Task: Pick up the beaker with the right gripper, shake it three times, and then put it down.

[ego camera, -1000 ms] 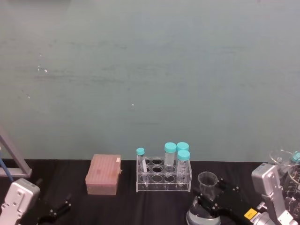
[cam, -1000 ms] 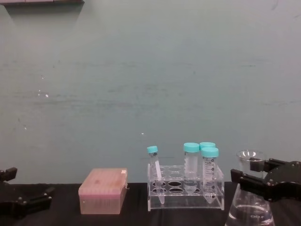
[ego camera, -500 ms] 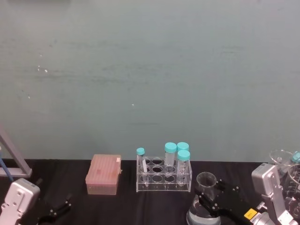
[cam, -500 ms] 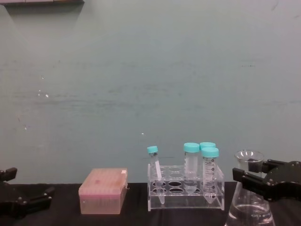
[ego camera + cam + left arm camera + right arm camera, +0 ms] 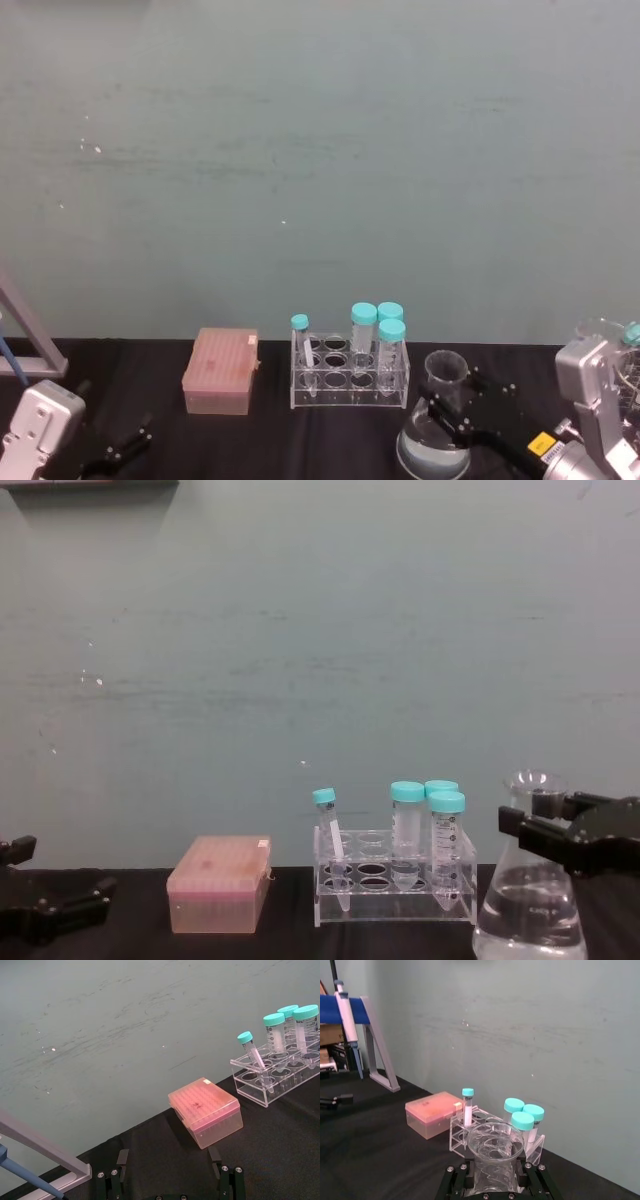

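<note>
Right gripper [image 5: 532, 818]: fingers [image 5: 518, 825] clenched on the beaker [image 5: 528, 915] neck; beaker upright, just right of the tube rack [image 5: 395, 885]. Left gripper [image 5: 169, 1170]: fingers released, empty, well left of rack.

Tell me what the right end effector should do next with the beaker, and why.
Probably raise the beaker straight up a little before shaking: the right end effector is shut on its neck, it is upright with liquid inside, and the tube rack sits close beside it. The left end effector lies idle at far left.
</note>
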You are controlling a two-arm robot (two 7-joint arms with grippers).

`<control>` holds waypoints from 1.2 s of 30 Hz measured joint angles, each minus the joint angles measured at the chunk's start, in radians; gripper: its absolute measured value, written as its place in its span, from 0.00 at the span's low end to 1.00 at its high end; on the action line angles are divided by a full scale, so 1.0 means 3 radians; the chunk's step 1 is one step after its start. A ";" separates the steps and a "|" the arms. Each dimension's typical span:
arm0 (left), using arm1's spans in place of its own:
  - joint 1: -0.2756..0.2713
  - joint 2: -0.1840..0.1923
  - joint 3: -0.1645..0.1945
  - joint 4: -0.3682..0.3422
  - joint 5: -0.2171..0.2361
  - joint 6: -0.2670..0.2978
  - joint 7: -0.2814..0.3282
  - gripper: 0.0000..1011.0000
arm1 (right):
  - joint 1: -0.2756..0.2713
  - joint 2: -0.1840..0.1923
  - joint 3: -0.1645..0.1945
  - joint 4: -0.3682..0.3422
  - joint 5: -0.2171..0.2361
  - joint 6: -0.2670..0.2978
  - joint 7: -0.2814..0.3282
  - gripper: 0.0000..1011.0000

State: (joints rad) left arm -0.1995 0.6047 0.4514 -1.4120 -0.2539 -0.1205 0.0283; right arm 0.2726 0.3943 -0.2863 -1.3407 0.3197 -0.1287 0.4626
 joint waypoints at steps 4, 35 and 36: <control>0.0000 0.0000 0.0000 0.0000 0.0000 0.0000 0.0000 0.99 | 0.0012 0.0001 0.0008 -0.0029 0.0021 0.0014 0.0006 0.45; 0.0000 0.0000 0.0000 0.0000 0.0000 0.0000 0.0000 0.99 | -0.0121 -0.0638 0.0759 -0.0207 0.2352 0.1756 -0.0240 0.45; 0.0000 0.0000 0.0000 0.0000 0.0000 0.0000 0.0000 0.99 | -0.0125 -0.0644 0.0766 -0.0209 0.2382 0.1775 -0.0257 0.45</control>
State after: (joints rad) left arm -0.1995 0.6047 0.4514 -1.4120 -0.2539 -0.1205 0.0283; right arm 0.2350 0.2013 -0.0566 -1.4034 1.0341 0.4037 0.3857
